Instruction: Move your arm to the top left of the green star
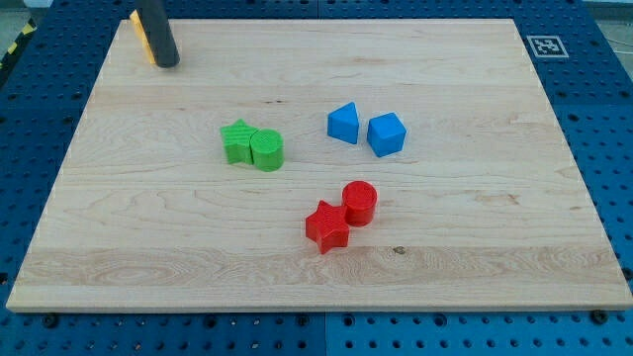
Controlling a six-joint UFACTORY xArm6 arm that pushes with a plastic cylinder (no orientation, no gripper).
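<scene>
The green star (237, 141) lies left of the board's middle, touching a green cylinder (267, 150) on its right. My tip (165, 64) rests on the board near the view's top left corner, far up and left of the green star. A yellow block (141, 33), shape unclear, shows partly behind the rod at the view's top left.
A blue triangular block (343, 123) and a blue cube-like block (387, 133) sit right of centre. A red star (327, 226) and a red cylinder (360, 203) touch each other lower down. The wooden board (495, 247) lies on a blue pegboard table.
</scene>
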